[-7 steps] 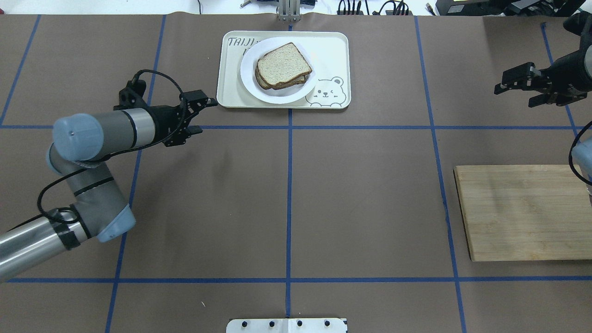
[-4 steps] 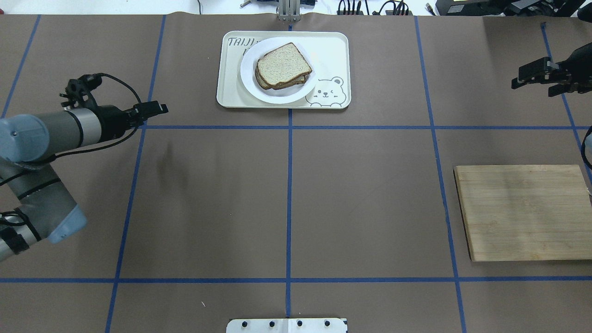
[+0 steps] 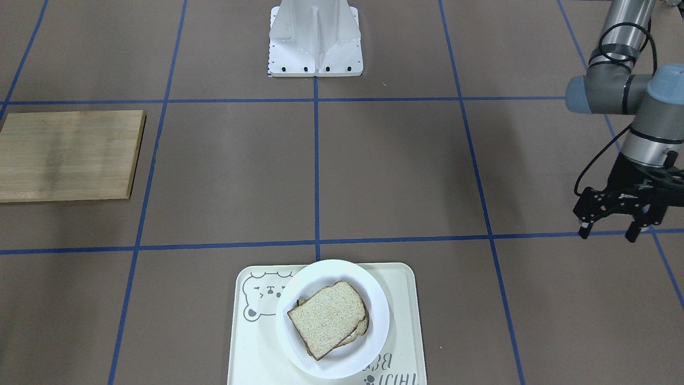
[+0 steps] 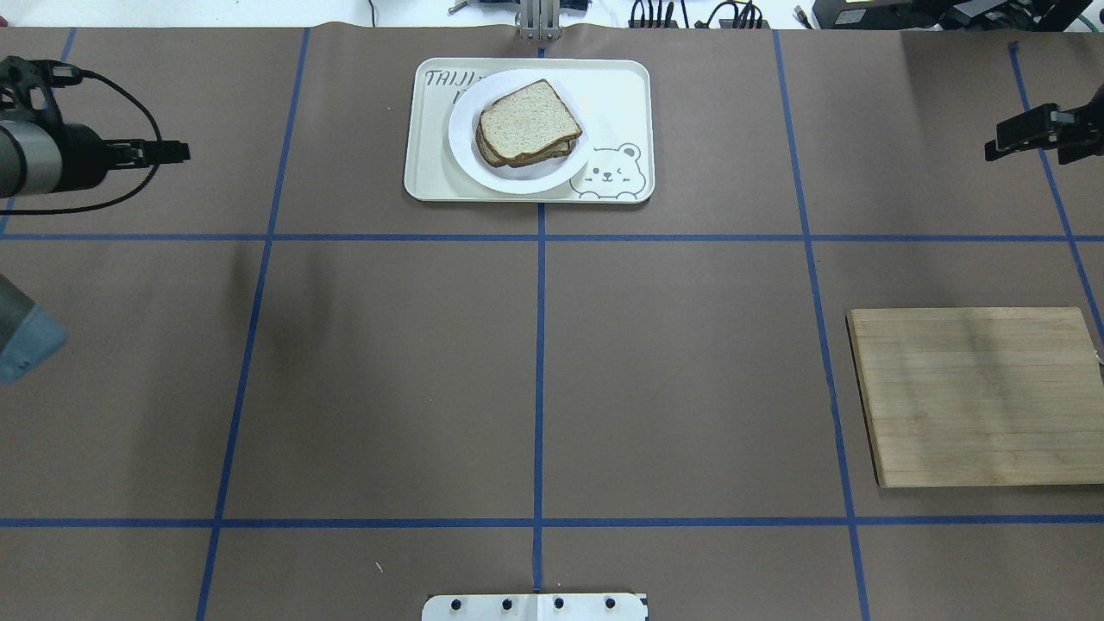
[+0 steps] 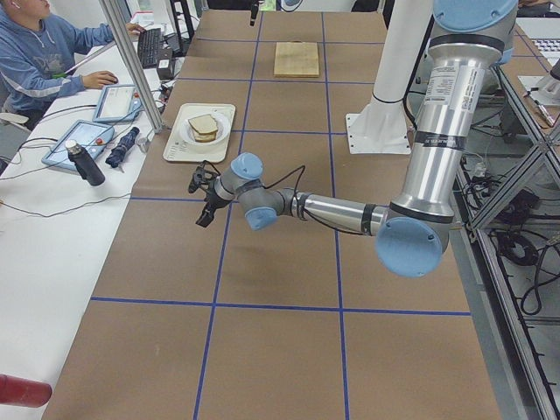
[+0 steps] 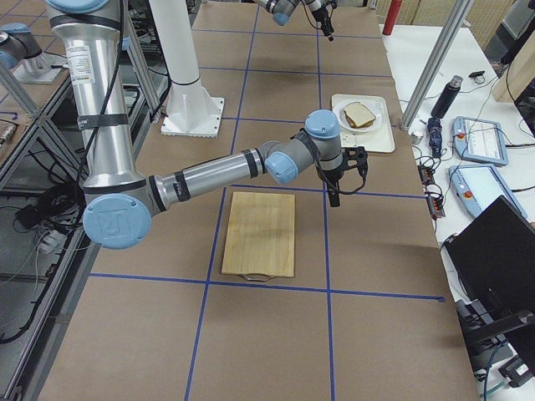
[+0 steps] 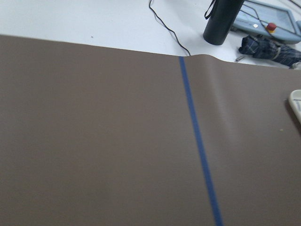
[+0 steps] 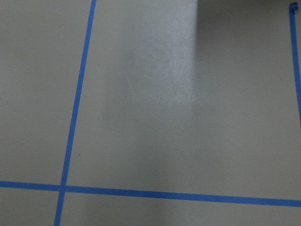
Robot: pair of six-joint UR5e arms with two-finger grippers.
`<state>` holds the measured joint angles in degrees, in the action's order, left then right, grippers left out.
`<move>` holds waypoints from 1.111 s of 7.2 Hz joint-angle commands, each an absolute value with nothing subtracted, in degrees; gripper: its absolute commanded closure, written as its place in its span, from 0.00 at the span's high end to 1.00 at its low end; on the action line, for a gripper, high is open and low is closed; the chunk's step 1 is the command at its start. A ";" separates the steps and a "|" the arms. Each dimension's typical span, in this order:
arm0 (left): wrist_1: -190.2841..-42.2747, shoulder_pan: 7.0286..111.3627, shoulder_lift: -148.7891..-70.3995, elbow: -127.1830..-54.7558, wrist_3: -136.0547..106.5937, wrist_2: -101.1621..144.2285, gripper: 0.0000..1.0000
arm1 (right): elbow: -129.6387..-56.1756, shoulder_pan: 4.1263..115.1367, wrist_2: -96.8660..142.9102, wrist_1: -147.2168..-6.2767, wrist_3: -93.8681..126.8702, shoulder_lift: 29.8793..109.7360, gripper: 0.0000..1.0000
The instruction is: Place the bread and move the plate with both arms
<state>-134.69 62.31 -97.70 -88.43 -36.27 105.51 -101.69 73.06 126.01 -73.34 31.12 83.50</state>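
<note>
Bread sits on plate, plate's on tray. I think job's done, nothing left. L gripper & R gripper: both apart, empty, far off.

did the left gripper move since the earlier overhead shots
Yes. The left gripper has pulled back toward the view's left and slightly up, crossing the vertical blue tape line and ending farther from the tray.
</note>
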 commanded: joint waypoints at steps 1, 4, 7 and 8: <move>-107.27 68.79 -95.89 -99.70 -20.18 117.44 0.99 | -101.78 75.40 126.47 -78.81 24.71 83.41 1.00; -99.23 78.01 -90.90 -102.73 -12.60 138.46 0.99 | -104.41 76.99 126.74 -93.57 14.18 82.79 1.00; -99.32 78.58 -86.31 -104.16 -9.22 138.60 0.99 | -104.24 78.57 131.28 -93.87 13.98 84.63 1.00; -99.75 78.66 -86.13 -104.32 -9.66 138.34 0.99 | -104.15 78.49 131.31 -93.87 14.06 84.12 1.00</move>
<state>-99.50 78.61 -86.63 -104.24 -9.39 138.35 -104.27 78.27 130.19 -93.79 14.09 84.28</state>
